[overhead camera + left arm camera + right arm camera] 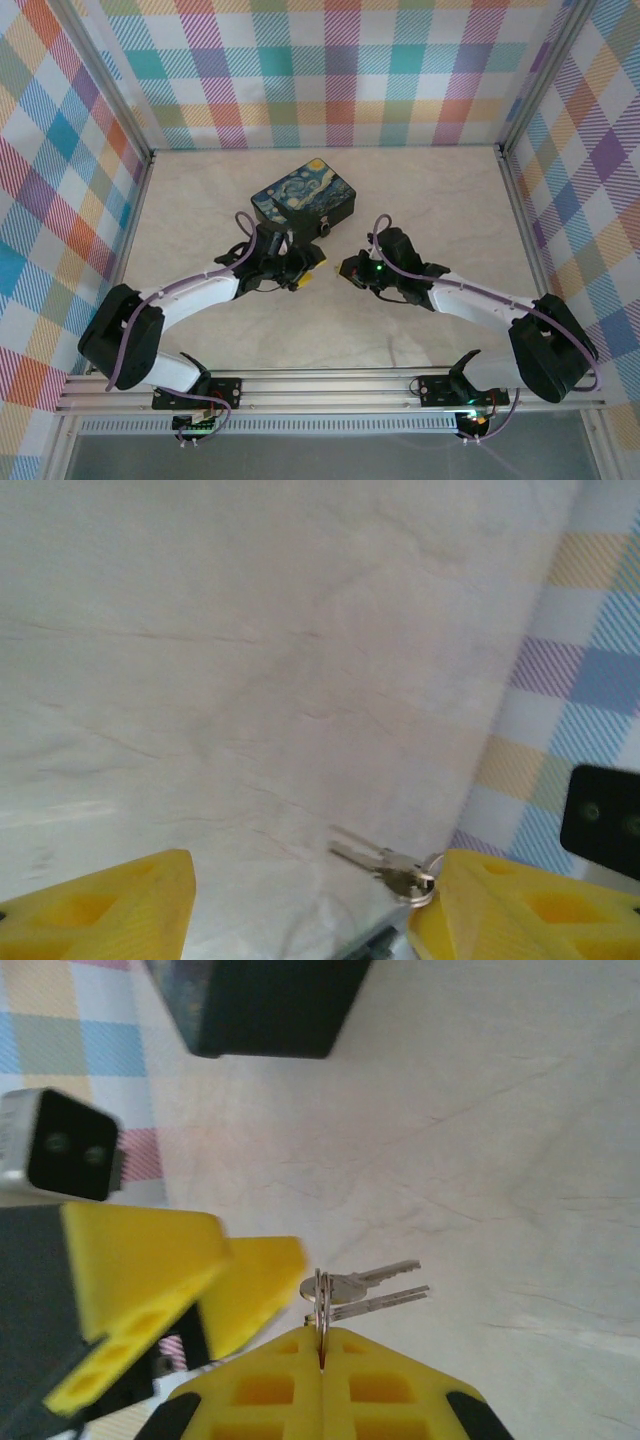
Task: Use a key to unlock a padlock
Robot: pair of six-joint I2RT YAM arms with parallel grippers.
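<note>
Right gripper (321,1345) had its two yellow fingers pressed flat together, pinching the small wire ring from which the key (372,1278) stuck out to the right, a second key lying just under it on the same ring. Both blades hung clear above the pale table (500,1140), not touching it. Left gripper (315,885) stood with its yellow fingers (110,905) spread wide and nothing between them; in its own wrist view the key (370,858) lay just inside the right-hand finger, the ring almost touching that pad, though whether it truly touched could not be told. From the right wrist camera the left gripper's fingers (145,1260) showed just beside the ring on its left, slightly apart from it. Seen from above, the left gripper (306,278) and the right gripper (350,268) faced each other near the middle of the table, tips close together, just in front of the black box (305,198) with the swirling blue-and-yellow lid. A small dark lump at the box's near right side looked like the padlock (326,229), touching the box, but it was too small to make out its shackle.
</note>
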